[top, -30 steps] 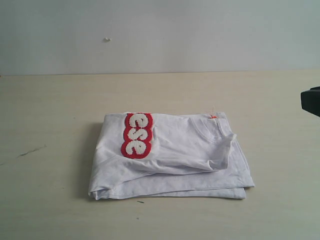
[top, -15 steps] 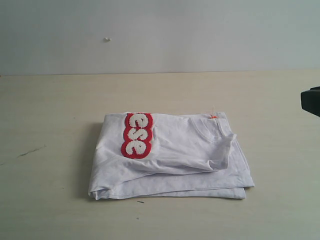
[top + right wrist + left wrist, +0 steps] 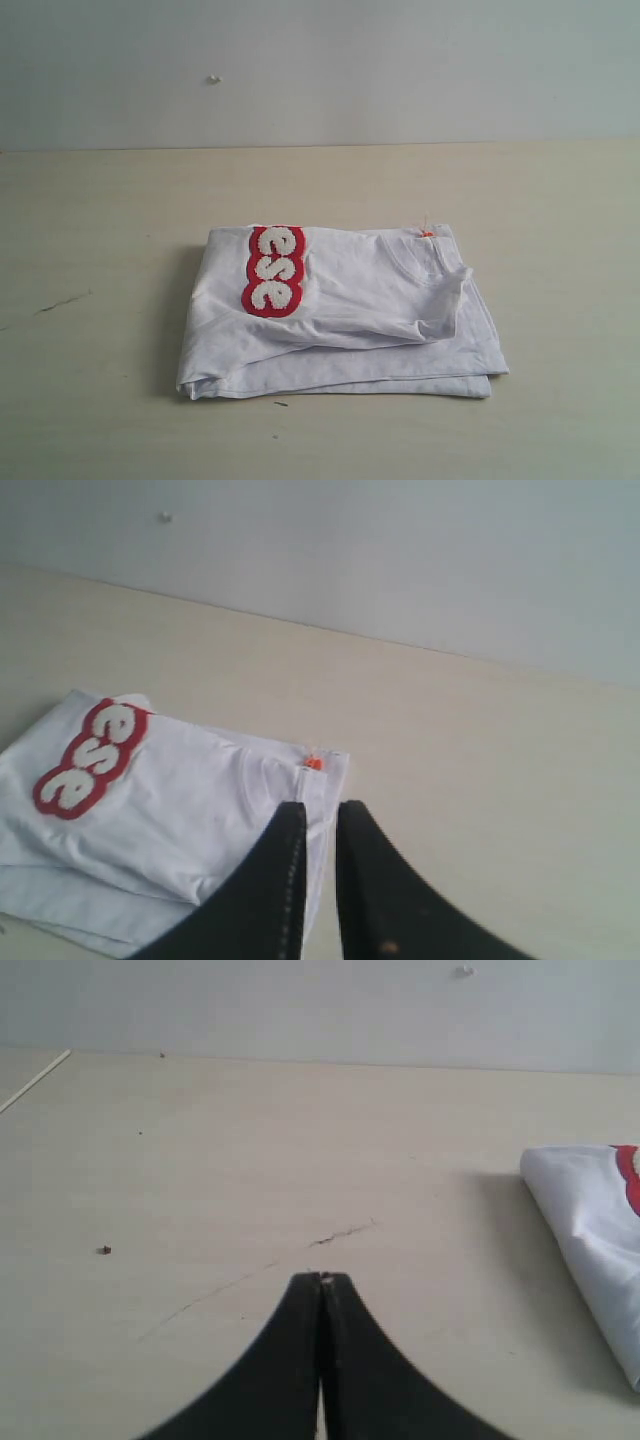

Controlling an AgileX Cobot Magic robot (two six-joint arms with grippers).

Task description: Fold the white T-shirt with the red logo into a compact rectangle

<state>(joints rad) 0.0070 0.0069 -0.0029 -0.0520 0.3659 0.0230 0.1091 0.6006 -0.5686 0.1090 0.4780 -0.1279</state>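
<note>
The white T-shirt [image 3: 340, 310] lies folded into a rough rectangle at the middle of the table, with a loose flap curled up on its right side. The red logo [image 3: 272, 270] shows the letters "ese" on the top layer, near the left. An orange neck tag [image 3: 427, 233] pokes out at the far right corner. Neither gripper shows in the exterior view. My left gripper [image 3: 321, 1278] is shut and empty over bare table, left of the shirt [image 3: 590, 1230]. My right gripper [image 3: 322, 805] hangs above the table off the shirt's [image 3: 180, 810] tag corner, its jaws a narrow gap apart, holding nothing.
The beige table [image 3: 100, 220] runs back to a pale wall [image 3: 320, 70]. A thin dark scratch [image 3: 340, 1232] and a small dark speck [image 3: 104, 1250] mark the tabletop left of the shirt.
The black part of the right arm at the right edge of the exterior view has left the frame. The shirt has not moved.
</note>
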